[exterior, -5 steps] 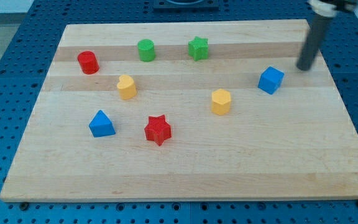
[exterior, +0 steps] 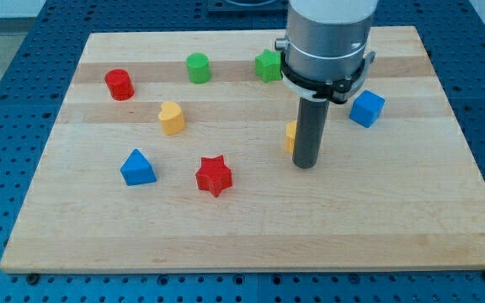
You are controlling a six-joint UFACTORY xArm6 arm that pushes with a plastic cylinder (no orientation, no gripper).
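Observation:
My tip (exterior: pixel 306 163) rests on the wooden board (exterior: pixel 251 227) just right of centre. The rod covers most of a yellow block (exterior: pixel 290 135), of which only a sliver shows at its left side; the tip looks to be touching it or right beside it. A blue cube (exterior: pixel 366 108) sits up and to the right of the tip. The green star (exterior: pixel 267 65) is partly hidden behind the arm's grey housing. Left of the tip lies a red star (exterior: pixel 214 175).
A blue triangular block (exterior: pixel 137 167) sits at the lower left. A yellow heart (exterior: pixel 172 118), a red cylinder (exterior: pixel 119 84) and a green cylinder (exterior: pixel 198 67) stand in the upper left. Blue perforated table (exterior: pixel 7 101) surrounds the board.
The rod has swung from the board's upper right edge to the centre right, now standing over the yellow block. The blocks appear unmoved.

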